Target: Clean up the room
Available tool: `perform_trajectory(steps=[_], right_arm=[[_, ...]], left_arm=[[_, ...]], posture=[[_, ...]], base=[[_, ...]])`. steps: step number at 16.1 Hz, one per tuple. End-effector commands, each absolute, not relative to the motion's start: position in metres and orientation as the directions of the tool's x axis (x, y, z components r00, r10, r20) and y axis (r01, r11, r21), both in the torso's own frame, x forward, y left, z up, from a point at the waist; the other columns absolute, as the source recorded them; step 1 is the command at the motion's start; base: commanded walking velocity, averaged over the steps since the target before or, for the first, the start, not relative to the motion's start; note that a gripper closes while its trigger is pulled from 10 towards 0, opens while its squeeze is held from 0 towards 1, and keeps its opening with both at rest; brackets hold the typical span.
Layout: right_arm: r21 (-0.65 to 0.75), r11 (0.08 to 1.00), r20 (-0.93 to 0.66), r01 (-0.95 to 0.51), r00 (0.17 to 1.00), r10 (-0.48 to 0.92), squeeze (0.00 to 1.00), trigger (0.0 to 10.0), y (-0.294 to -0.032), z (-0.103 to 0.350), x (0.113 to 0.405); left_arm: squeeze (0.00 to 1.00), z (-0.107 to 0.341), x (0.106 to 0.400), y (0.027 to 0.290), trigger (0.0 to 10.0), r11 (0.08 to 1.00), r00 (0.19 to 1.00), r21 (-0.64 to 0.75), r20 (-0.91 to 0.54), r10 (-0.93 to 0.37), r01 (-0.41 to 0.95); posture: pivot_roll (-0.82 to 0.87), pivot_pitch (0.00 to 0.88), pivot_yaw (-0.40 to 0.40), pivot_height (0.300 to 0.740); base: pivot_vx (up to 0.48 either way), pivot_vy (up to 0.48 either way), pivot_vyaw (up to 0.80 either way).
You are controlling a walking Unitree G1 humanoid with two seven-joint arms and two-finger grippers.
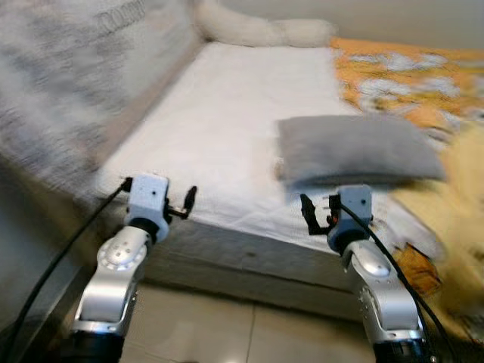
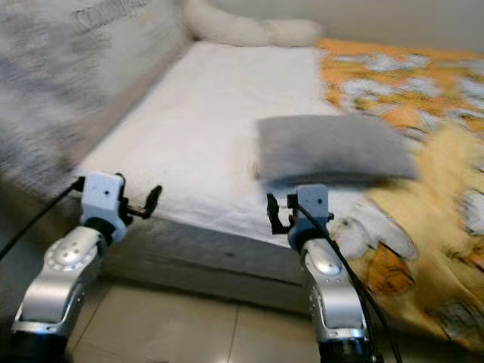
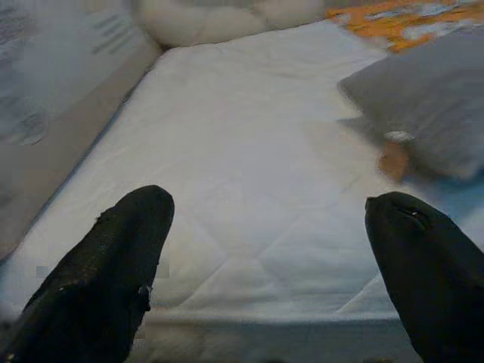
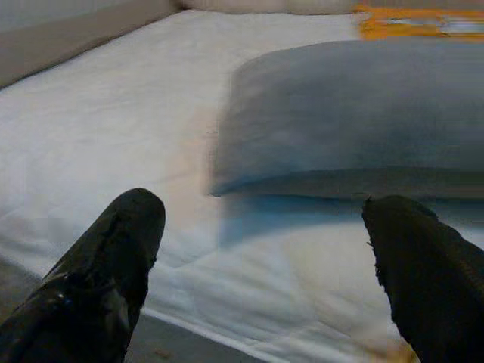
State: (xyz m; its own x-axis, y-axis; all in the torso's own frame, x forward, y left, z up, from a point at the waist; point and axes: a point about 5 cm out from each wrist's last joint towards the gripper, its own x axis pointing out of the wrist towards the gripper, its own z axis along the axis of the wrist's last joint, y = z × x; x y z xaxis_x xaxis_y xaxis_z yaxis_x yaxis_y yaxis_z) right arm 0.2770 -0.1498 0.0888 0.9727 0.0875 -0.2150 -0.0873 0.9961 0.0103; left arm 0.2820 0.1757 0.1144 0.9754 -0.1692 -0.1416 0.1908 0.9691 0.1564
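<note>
A bed with a white mattress (image 1: 227, 128) takes up the middle of the head views, running from the lower centre up toward the top of the frame. The picture is blurred. A grey pillow (image 1: 355, 150) lies flat on the mattress at centre right, close to the near edge. Right of it, an orange and yellow patterned blanket (image 1: 412, 76) covers the right side of the bed and spills over the edge toward the lower right of the frame. At the top centre, a long white bolster (image 1: 261, 30) lies across the head of the bed. A pale patterned fabric-covered panel rises along the upper left. Pale floor tiles (image 1: 227, 329) show along the bottom.

The left gripper (image 1: 187, 203) is held at lower left, in front of the near edge of the mattress, its two black fingers (image 3: 113, 265) spread wide apart with nothing between them. The right gripper (image 1: 311, 214) is held at lower centre right, just in front of the grey pillow and not touching it; its fingers (image 4: 106, 265) are likewise spread wide and hold nothing. In the right wrist view the pillow lies directly ahead, resting on the white sheet.
</note>
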Motion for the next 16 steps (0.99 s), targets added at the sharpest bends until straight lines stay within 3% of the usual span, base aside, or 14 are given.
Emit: perform_trajectory(steps=[1,7,11,16], right_arm=[[0.006,0.997,-0.208,-0.076,0.975,0.075,0.0,10.0,-0.1542,0.0912,0.2777],[0.005,0.997,-0.209,-0.074,0.975,0.073,0.0,10.0,-0.1549,0.0917,0.2783],[0.005,0.997,-0.215,-0.072,0.974,0.071,0.0,10.0,-0.1553,0.0914,0.2795],[0.003,0.997,-0.213,-0.073,0.974,0.072,0.0,10.0,-0.1558,0.0927,0.2814]], left_arm=[[0.0,0.1181,0.285,0.1706,10.0,0.964,0.973,0.159,-0.127,-0.193,0.212],[0.0,0.1185,0.2857,0.1706,10.0,0.964,0.972,0.154,-0.127,-0.198,0.216],[0.0,0.1187,0.2866,0.1706,10.0,0.963,0.971,0.155,-0.128,-0.201,0.22],[0.0,0.119,0.2884,0.1705,10.0,0.964,0.972,0.152,-0.126,-0.198,0.216]], posture=[[0.09,0.0,0.016,0.74],[0.09,0.0,0.016,0.74],[0.09,0.0,0.016,0.74],[0.09,0.0,0.012,0.74]], base=[[0.319,0.0,0.0],[0.338,0.0,0.0],[0.348,0.0,-0.69],[0.347,0.0,0.0]])
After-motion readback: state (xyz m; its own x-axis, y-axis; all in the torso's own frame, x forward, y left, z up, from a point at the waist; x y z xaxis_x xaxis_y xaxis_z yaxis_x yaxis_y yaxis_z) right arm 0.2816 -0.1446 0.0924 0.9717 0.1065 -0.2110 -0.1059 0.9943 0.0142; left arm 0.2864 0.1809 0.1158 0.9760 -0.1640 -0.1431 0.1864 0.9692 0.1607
